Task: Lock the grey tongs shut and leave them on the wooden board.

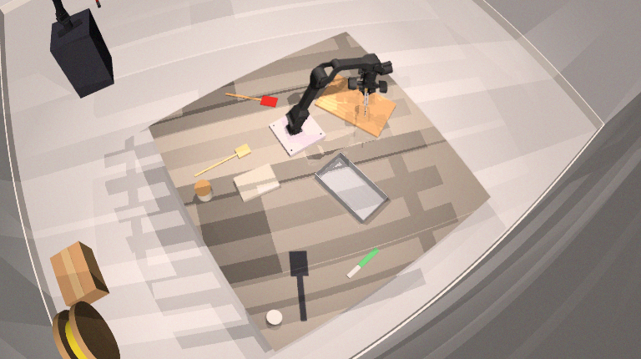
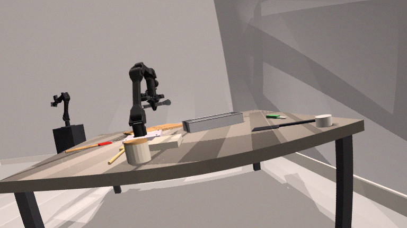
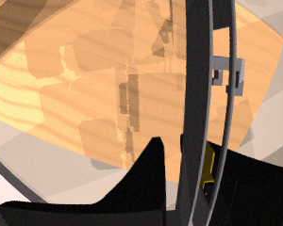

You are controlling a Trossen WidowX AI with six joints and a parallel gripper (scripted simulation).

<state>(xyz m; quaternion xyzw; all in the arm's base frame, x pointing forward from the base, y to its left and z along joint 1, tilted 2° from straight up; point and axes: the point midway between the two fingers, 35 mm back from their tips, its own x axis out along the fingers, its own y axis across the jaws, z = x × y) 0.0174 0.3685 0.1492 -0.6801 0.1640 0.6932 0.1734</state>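
Note:
The grey tongs are held in the air above the wooden board. They lie nearly level in the exterior view, with the round end a little higher. In the wrist view their long arms run close side by side, with a narrow gap and a small bracket across them. Whether the hinge is locked cannot be seen. My gripper is shut on the tongs and points down, well above the board. The roasting tin holds nothing.
The arm's pale base plate stands between the board and a cream block. A red spatula, a yellow spatula and a jar lie or stand leftward. A black spatula and a green-handled tool lie beyond the tin.

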